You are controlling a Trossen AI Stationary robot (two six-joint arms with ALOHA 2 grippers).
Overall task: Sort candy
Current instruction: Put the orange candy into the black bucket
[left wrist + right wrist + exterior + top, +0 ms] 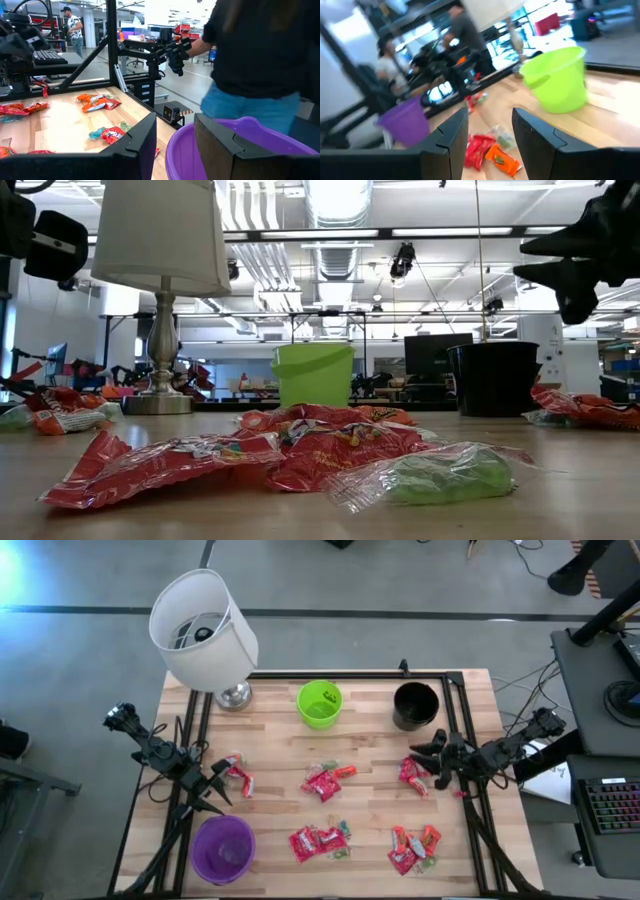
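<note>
The candy lies in several small heaps on the wooden table (280, 755): red and orange packets at the left (238, 776), the middle (326, 781), the right (412, 775), and two near the front (318, 841) (413, 848). My left gripper (217, 790) hovers level and open above the table, beside the left heap and just behind the purple cup (235, 145). My right gripper (426, 765) hovers level and open next to the right heap, turned toward the middle candy (487, 150). Nothing lies between either pair of fingers.
A green cup (319, 703) and a black cup (416, 705) stand at the back. The purple cup (223, 848) stands at the front left, and a lamp with a white shade (205, 630) at the back left. A person (260, 60) stands beyond the table.
</note>
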